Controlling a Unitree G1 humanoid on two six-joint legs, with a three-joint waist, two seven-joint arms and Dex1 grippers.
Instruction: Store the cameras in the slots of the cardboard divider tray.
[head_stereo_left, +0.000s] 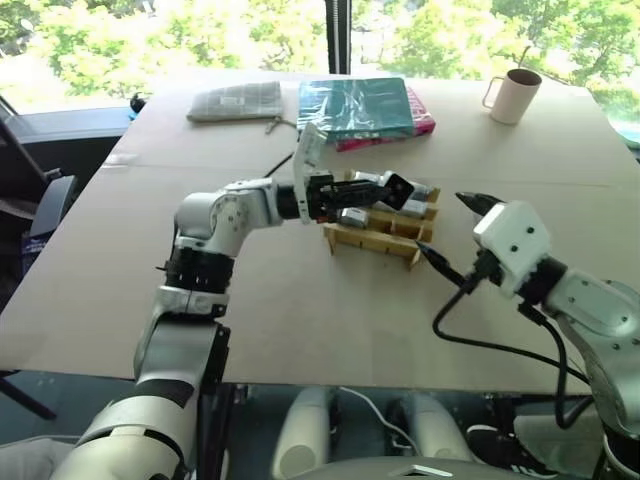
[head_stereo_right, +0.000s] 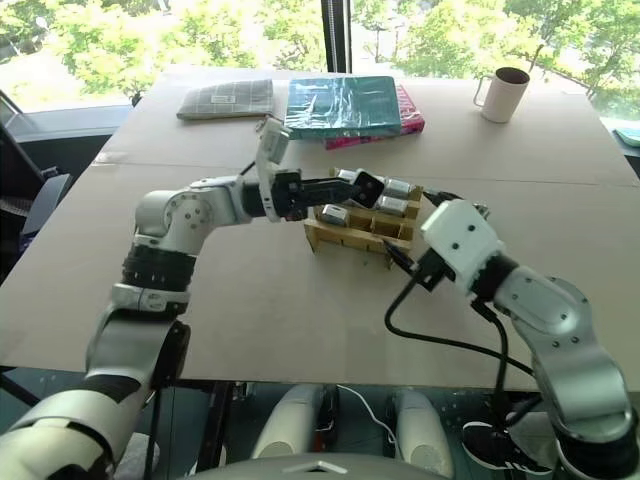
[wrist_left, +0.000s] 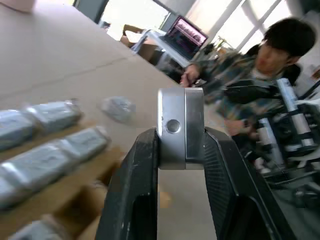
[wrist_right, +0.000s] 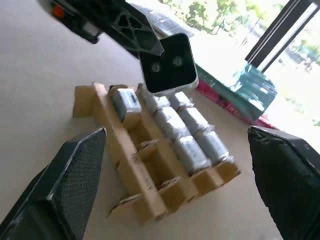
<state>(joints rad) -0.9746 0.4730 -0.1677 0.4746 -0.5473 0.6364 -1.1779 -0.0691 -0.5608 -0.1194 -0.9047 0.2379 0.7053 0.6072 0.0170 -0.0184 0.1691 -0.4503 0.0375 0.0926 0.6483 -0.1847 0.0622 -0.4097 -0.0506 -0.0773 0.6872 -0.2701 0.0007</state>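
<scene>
Your left gripper (head_stereo_right: 350, 186) is clamped on a camera (wrist_right: 168, 63), the white one with a black face, and holds it in the air just above the tray (head_stereo_left: 372, 246), near the middle of the head views. In the left wrist view the two fingers (wrist_left: 135, 192) press on its silver sides, so I judge the grip to be firm. It is probably held this way so that it can go down narrow side first into a free slot.

Your right gripper (head_stereo_left: 445, 235) is at the right of the tray with its fingers (wrist_right: 75, 170) wide apart and nothing between them. From there it looks over the whole tray, and it seems to stay aside to leave room for the left arm.

The tray already holds several wrapped cameras (wrist_right: 192, 135) in the far rows. The slots on the near side look empty except the one at the left end (at least in the right wrist view), so the task seems partly done.

Around it you have a mug (head_stereo_left: 513, 95) at the upper right, teal and pink books (head_stereo_left: 365, 110) at the upper centre and a grey bundle (head_stereo_left: 237, 101) left of them, all well apart from the tray. A person (wrist_left: 260, 75) sits beyond the table in the left wrist view. Only the stored cameras stand close to the path down, so you should lower with care
</scene>
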